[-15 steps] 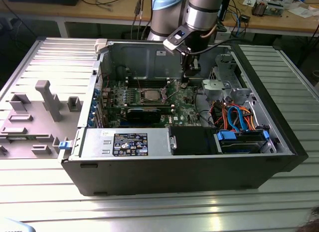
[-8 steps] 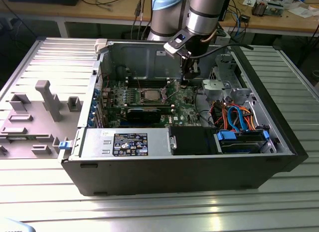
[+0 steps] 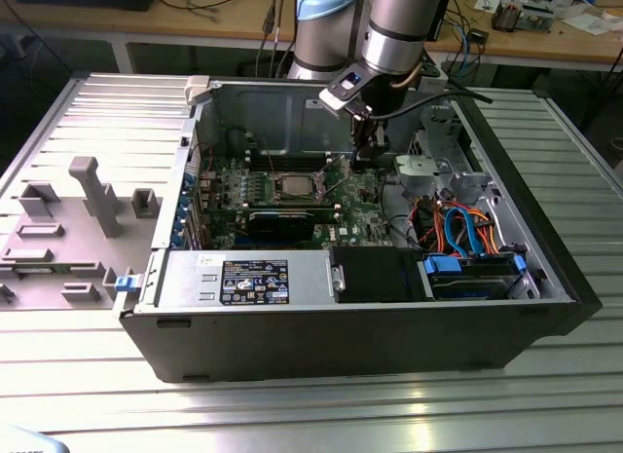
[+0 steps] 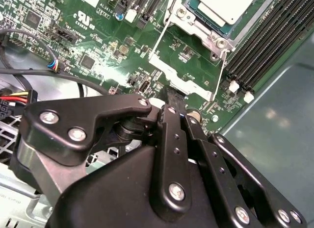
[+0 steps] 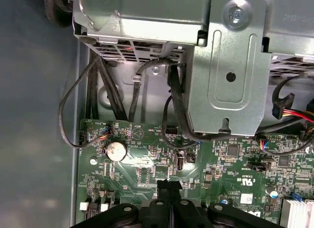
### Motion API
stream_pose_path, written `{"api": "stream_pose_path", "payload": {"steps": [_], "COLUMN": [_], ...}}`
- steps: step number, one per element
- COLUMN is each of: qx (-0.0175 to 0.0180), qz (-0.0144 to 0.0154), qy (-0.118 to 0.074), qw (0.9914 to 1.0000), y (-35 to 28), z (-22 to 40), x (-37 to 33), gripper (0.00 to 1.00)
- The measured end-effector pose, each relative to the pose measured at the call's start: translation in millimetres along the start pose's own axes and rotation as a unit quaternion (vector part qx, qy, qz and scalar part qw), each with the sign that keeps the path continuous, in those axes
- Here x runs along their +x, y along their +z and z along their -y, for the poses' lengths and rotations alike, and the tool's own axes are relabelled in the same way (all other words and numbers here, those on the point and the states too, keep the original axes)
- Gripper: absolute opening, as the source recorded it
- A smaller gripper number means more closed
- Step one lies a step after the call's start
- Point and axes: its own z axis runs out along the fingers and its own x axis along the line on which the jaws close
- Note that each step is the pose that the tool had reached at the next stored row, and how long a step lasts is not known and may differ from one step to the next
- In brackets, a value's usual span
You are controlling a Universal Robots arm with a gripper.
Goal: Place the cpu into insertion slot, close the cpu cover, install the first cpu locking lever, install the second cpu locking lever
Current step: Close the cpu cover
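Note:
The cpu [image 4: 226, 5] lies flat in the insertion slot [image 3: 295, 187] on the green board, silvery top up. A grey metal frame, the cpu cover [image 4: 198, 28], runs along its edge; I cannot tell whether it is latched. My gripper [image 4: 175, 96] hovers low over the board just off one corner of the slot, at the exterior view's right of it [image 3: 371, 149]. Its black fingers [image 5: 164, 186] are pressed together with nothing between them. No locking lever is clear to me.
The open computer case [image 3: 545, 307] lies on a ribbed metal table. A metal drive cage [image 5: 230, 66] and black cables [image 5: 73, 115] crowd the board's edge. Memory slots [image 4: 265, 46] flank the socket. Blue cables [image 3: 462, 229] fill the right bay; a grey panel [image 3: 78, 219] lies left.

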Motion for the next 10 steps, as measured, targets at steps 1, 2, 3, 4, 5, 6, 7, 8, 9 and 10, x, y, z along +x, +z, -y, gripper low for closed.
{"api": "stream_pose_path", "payload": {"steps": [1, 2, 3, 4, 5, 6, 7, 8, 9, 10], "qx": [0.0000, -0.0001, -0.0001, 0.0000, -0.0001, -0.0002, -0.0002, -0.0002, -0.0002, -0.0002], "qz": [0.0000, -0.0001, -0.0001, 0.0000, 0.0000, 0.0000, 0.0000, 0.0000, 0.0000, 0.0000], "qy": [0.000, 0.000, 0.000, 0.000, 0.000, 0.000, 0.000, 0.000, 0.000, 0.000], "qw": [1.00000, 1.00000, 1.00000, 1.00000, 1.00000, 1.00000, 1.00000, 1.00000, 1.00000, 1.00000], "y": [0.1, 0.2, 0.3, 0.3, 0.5, 0.6, 0.7, 0.8, 0.9, 1.0], "z": [0.3, 0.9, 2.4, 3.8, 5.7, 7.1, 8.9, 9.7, 11.0, 12.4], "x": [0.0, 0.1, 0.2, 0.4, 0.5, 0.6, 0.7, 0.8, 1.0, 1.1], "gripper": [0.11, 0.11, 0.11, 0.11, 0.11, 0.11, 0.11, 0.11, 0.11, 0.11]}}
